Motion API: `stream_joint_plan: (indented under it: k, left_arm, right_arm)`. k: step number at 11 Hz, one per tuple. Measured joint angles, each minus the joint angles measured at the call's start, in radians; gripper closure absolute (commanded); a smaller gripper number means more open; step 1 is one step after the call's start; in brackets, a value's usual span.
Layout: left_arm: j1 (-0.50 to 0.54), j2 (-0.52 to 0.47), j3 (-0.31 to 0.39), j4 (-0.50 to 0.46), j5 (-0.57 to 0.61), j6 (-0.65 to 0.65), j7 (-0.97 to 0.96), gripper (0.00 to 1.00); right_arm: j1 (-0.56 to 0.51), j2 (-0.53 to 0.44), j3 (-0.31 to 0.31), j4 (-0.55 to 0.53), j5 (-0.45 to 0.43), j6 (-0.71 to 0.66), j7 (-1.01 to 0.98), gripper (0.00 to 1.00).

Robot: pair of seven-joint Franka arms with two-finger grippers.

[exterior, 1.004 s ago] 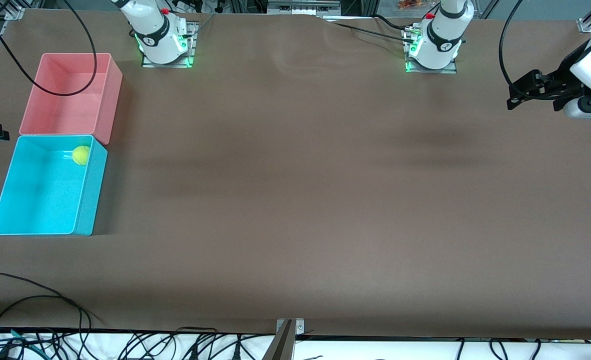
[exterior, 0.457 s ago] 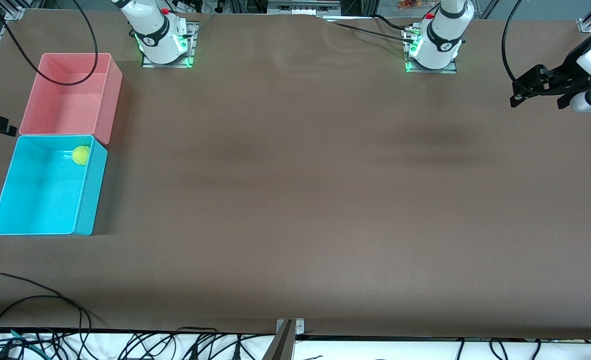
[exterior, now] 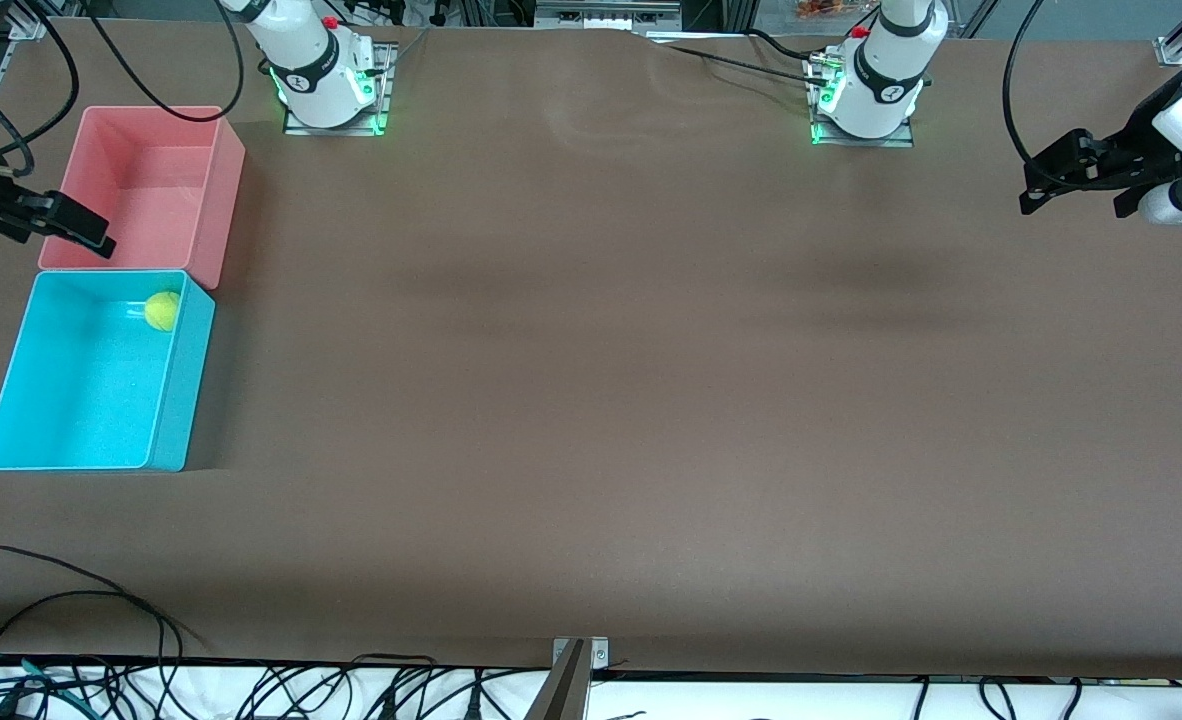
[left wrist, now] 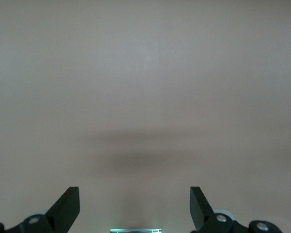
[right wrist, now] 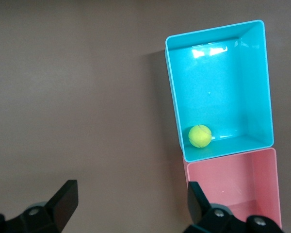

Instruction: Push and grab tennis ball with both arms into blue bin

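Upper left of front view: tennis ball (exterior: 161, 310) rests inside blue bin (exterior: 11, 400) | right gripper (exterior: 51, 215) spread, over pink bin (exterior: 231, 190) | left gripper (exterior: 1051, 185) spread, idle | risk: cable snagging bins.

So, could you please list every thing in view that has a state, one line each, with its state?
Ball: lying in the blue bin, in a corner beside the pink bin, not held.
Blue bin: upright, holds only the ball.
Pink bin: upright, empty, touching the blue bin.
Left tool: open, empty, over bare table at the left arm's end.
Right tool: open, empty, up over the pink bin's edge.
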Motion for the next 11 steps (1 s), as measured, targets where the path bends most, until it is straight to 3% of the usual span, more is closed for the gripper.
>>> stream_joint_plan:
  k: [9, 11]
  left_arm:
    - [-0.003, 0.000, -0.014, 0.000, 0.000, 0.000, 0.000, 0.00]
    - [-0.004, 0.000, -0.016, 0.000, 0.000, -0.008, 0.000, 0.00]
  right_arm:
    - [-0.002, -0.024, -0.020, 0.037, 0.051, -0.071, 0.014, 0.00]
    - [-0.001, -0.028, -0.015, 0.055, 0.042, -0.108, -0.065, 0.00]
